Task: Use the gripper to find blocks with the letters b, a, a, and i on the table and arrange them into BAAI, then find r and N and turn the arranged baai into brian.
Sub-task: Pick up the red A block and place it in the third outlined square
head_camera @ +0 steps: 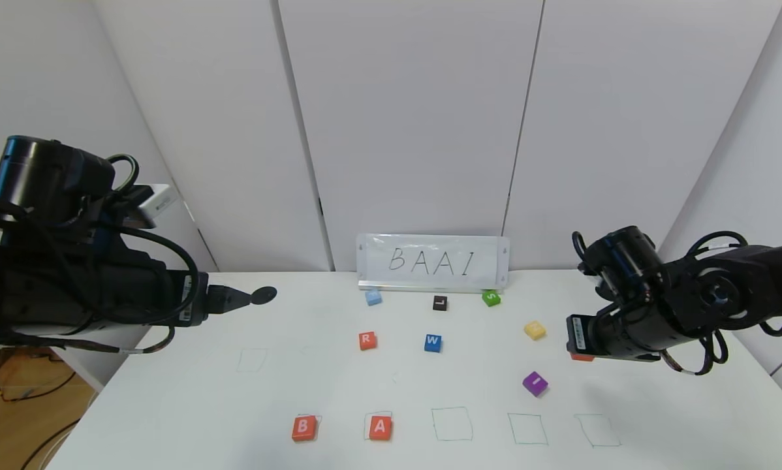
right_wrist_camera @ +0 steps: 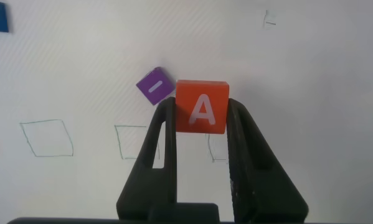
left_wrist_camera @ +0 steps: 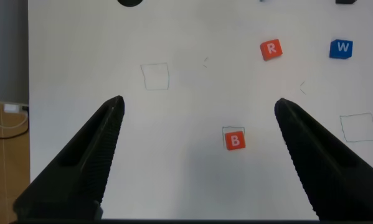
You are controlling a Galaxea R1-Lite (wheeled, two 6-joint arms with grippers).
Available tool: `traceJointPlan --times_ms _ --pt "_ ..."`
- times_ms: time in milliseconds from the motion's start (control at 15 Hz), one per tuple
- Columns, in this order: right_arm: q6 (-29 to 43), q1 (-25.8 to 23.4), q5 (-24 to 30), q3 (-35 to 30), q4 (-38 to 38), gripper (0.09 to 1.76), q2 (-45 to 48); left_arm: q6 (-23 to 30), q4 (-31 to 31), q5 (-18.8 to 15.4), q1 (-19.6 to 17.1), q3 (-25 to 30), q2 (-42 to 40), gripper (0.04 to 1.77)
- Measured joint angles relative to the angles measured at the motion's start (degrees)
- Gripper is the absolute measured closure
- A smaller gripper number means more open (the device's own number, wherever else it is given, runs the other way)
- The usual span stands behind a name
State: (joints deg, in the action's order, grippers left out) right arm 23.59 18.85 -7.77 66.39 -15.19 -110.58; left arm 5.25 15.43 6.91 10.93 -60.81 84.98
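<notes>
**Second A in the right jaws, B and A already placed**

Above the table's (head_camera: 169,405) right side, the right gripper (right_wrist_camera: 200,127) carries an orange-red A block (right_wrist_camera: 201,106), jaws closed on its two opposite side faces, letter face toward the wrist camera. From the head view only a sliver of orange shows under the gripper (head_camera: 581,356).

Handling, judged: block is a small, stiff, flat cube with matte faces and slightly rounded edges; probably light. Flat parallel sides suit a pinch across the middle; a corner grip would likely let it twist.

Front row: B (head_camera: 304,427) and first A (head_camera: 380,427) each sit on a thin-outlined square. The next squares to the right are unfilled. Purple I (head_camera: 534,383) lies tilted, behind the row, near the right gripper. R (head_camera: 367,340) and blue W (head_camera: 433,343) sit mid-table; a yellow block (head_camera: 534,329) farther right, letter unreadable.

Left gripper (left_wrist_camera: 198,155) hovers over the table's left part, jaws wide apart and holding nothing; its fingers (left_wrist_camera: 86,162) are dark with ribbed inner surfaces.

Table: smooth white. Card reading BAAI (head_camera: 433,262) stands at the back.
</notes>
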Motion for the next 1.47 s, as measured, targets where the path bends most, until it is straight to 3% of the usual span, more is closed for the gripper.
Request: traceJointPlan --times_ms 667,1467 --pt "10.24 17.48 -7.07 3.34 -1.28 1.32 -0.96 0.00 0.02 0.11 -0.22 -0.02 -0.50 0.09" --pt "16.68 27.21 -10.68 7.73 -1.67 1.32 -8.50 -0.79 0.13 0.30 -0.22 0.20 -2.13 0.09"
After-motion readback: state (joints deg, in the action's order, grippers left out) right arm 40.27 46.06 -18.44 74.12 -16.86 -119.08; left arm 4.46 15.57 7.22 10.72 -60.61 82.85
